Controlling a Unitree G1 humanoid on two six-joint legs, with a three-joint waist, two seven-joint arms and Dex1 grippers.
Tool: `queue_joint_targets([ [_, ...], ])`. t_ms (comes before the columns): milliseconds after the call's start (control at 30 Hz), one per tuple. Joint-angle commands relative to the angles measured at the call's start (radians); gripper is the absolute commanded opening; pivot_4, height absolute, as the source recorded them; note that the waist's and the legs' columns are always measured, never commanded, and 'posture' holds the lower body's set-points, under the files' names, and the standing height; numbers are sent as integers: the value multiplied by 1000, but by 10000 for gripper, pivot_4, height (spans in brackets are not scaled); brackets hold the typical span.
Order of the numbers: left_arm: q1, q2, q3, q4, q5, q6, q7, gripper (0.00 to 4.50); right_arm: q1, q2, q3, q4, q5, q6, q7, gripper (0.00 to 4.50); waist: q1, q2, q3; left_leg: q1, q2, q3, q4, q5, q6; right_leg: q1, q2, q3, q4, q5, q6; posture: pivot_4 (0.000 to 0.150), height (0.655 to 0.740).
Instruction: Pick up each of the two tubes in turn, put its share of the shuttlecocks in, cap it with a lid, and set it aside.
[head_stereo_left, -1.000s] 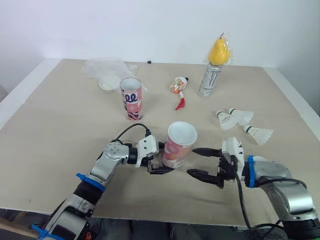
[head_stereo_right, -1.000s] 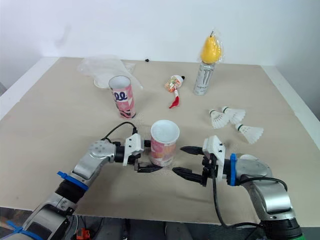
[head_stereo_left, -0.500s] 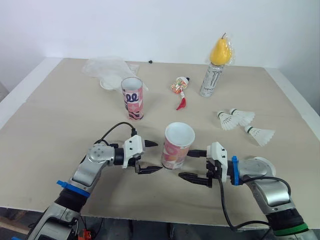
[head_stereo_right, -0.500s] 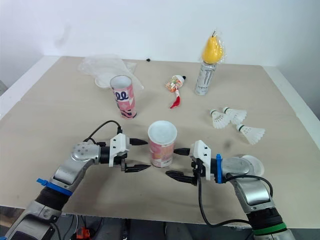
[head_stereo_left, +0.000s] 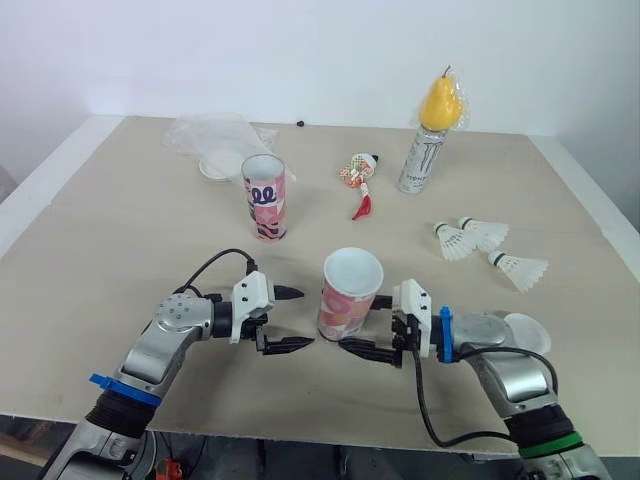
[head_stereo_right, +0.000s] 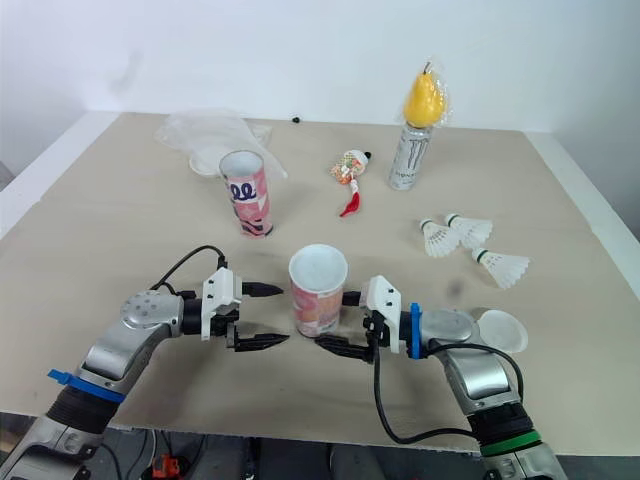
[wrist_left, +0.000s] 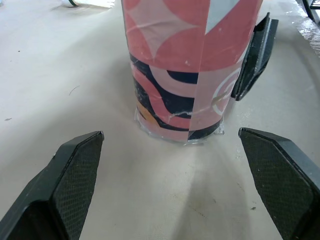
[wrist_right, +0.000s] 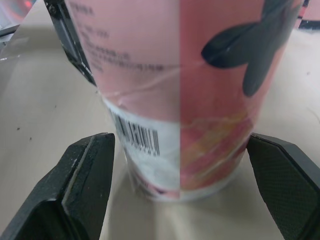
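I have the right gripper (head_stereo_left: 362, 333) spread wide around the foot of the near tube (head_stereo_left: 349, 293), which stands upright between both arms, ready for lifting, while the left gripper (head_stereo_left: 305, 317) hangs open just beside.

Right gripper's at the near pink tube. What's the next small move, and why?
Probably shut the right gripper on the nearer pink patterned cardboard tube: its open fingers flank the upright tube's base, and the left gripper stands open, apart from it.
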Motion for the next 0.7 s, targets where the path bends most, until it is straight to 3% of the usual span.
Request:
queue_joint_targets([
  [33,-7,7,7,-28,-6,-10,-4,45000,-21,15,0,-10,12,8,-8,44033,0,0,0,0,0,0,0,0,0,0,0,0,0,0,0,1500,7400],
  [700,-36,-11,-1,0,9,-25,8,45000,-60,98,59,99,-31,-61,1,44033,0,0,0,0,0,0,0,0,0,0,0,0,0,1,1,1500,7400],
])
